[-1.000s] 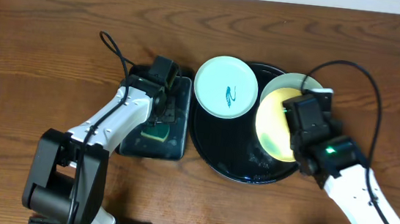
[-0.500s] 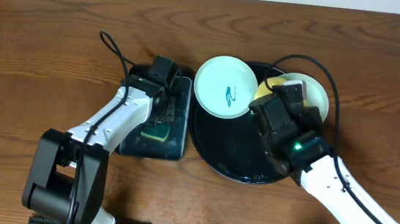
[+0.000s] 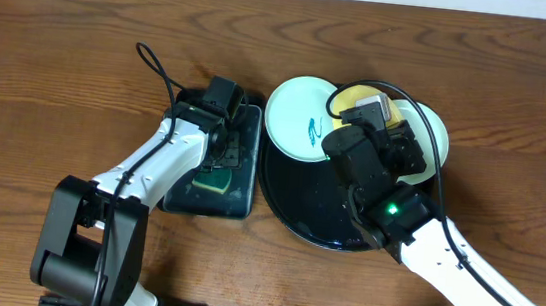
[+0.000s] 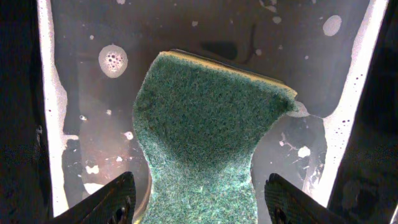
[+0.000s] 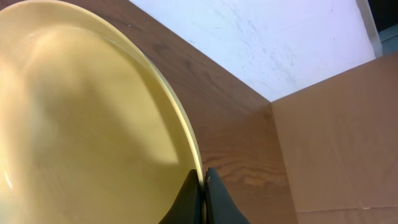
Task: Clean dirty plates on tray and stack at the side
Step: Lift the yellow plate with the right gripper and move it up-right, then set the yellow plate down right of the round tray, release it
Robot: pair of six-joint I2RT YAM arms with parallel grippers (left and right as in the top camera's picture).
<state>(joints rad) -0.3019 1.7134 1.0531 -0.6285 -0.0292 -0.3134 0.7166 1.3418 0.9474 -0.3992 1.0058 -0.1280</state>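
My right gripper (image 5: 203, 190) is shut on the rim of the pale yellow plate (image 5: 81, 124) and holds it tilted up on edge. In the overhead view this gripper (image 3: 375, 115) and the yellow plate (image 3: 351, 93) are above the far part of the round black tray (image 3: 313, 205). A mint plate with a teal squiggle (image 3: 302, 116) leans on the tray's far left rim. A second mint plate (image 3: 434, 130) shows at the far right, partly hidden by the arm. My left gripper (image 4: 202, 205) is open, with its fingers either side of the green sponge (image 4: 205, 130).
The sponge (image 3: 213, 179) lies in a small rectangular black tray (image 3: 240, 185) with soapy water, left of the round tray. My left arm (image 3: 156, 167) reaches over it from the near left. Bare wooden table (image 3: 62, 52) surrounds both trays.
My right arm has swung left and away from the near right, lifting the yellow plate higher and tilting it further up on edge over the tray's far side. The left arm has not moved.
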